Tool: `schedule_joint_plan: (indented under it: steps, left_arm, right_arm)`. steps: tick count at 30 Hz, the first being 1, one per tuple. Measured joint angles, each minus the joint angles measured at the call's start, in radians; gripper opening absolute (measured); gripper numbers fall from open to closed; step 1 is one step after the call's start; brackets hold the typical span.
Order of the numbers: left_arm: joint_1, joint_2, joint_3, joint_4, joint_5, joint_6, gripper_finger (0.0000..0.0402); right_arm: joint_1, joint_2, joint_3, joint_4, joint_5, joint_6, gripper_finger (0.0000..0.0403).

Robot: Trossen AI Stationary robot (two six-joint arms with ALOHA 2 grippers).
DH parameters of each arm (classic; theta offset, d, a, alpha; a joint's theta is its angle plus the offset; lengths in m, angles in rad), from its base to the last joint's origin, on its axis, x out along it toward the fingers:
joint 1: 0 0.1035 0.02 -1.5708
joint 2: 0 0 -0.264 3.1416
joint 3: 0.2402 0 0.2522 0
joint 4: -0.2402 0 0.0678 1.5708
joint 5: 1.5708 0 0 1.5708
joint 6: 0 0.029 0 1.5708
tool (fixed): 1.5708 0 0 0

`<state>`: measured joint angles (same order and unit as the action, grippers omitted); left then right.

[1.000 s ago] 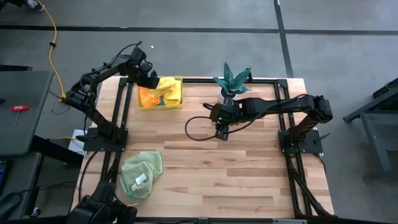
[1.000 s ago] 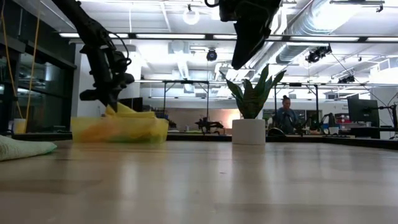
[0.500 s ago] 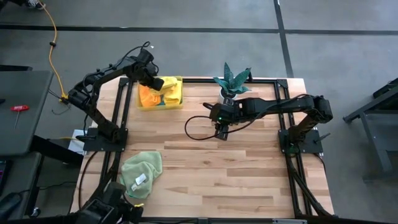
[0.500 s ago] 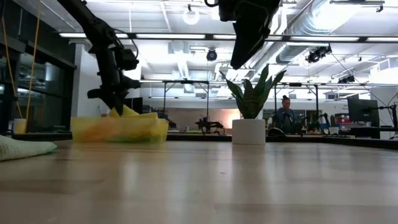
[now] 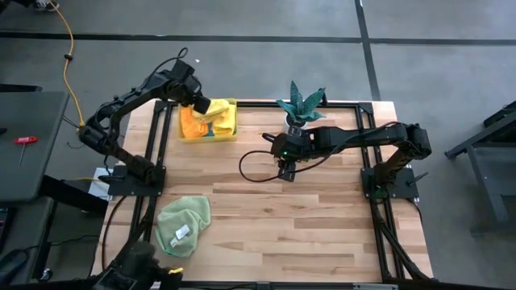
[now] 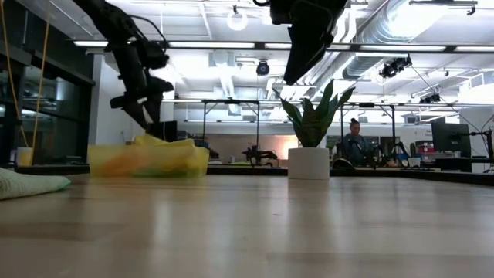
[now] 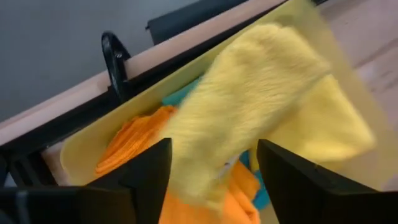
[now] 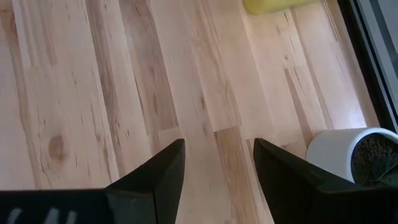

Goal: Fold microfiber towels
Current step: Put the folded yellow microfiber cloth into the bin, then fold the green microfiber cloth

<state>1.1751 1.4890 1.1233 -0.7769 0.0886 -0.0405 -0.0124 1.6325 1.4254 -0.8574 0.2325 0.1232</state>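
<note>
A translucent yellow bin (image 5: 234, 122) stands at the table's far left. It holds orange (image 7: 137, 134) and teal (image 7: 180, 96) microfiber towels. A yellow towel (image 7: 249, 93) lies heaped on top of them. My left gripper (image 7: 214, 168) hovers open just above that yellow towel, fingers on either side of it and apart from it in the low view (image 6: 154, 123). A light green towel (image 5: 184, 225) lies crumpled flat on the table near the front left. My right gripper (image 5: 286, 171) hangs open above the table's middle, over bare wood (image 8: 217, 146).
A potted plant (image 5: 302, 109) in a white pot (image 8: 342, 149) stands at the far edge, close to my right gripper. A black cable (image 5: 250, 165) loops in the air beside it. Bare wood spreads across the middle and the near right. A person sits in the room beyond (image 6: 355, 143).
My left gripper has let go of the yellow towel and risen, drifting slightly toward the table's far right. The towel's raised peak has sunk back onto the heap in the bin.
</note>
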Motion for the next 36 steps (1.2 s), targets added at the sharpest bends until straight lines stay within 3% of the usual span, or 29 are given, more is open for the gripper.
schedule_joint_plan:
  steps: [8,13,18,24,30,36]
  left_arm:
    - [-0.038,-0.144,0.000,0.000,0.111,-0.035,0.0243]
    - [-0.200,-0.279,0.000,0.000,0.118,-0.070,0.0231]
    - [-0.494,-0.459,-0.074,0.157,0.092,-0.187,0.0217]
    - [-0.940,-0.634,-0.279,0.357,-0.155,-0.456,0.0207]
    - [-1.364,-0.653,-0.357,0.293,-0.374,-0.629,0.0205]
    - [-1.661,-0.528,-0.325,0.058,-0.366,-0.677,0.0204]
  right_arm:
    - [0.000,0.000,0.000,-0.006,-0.009,-0.061,0.0183]
    - [0.000,-0.004,0.000,-0.050,-0.050,-0.087,0.0183]
    - [0.000,-0.004,-0.001,-0.113,-0.060,-0.091,0.0183]
    - [0.017,-0.050,-0.056,-0.112,-0.113,-0.100,0.0183]
    - [0.047,-0.274,-0.380,0.101,-0.137,0.076,0.0183]
    - [0.083,-0.450,-0.588,0.286,-0.140,0.369,0.0183]
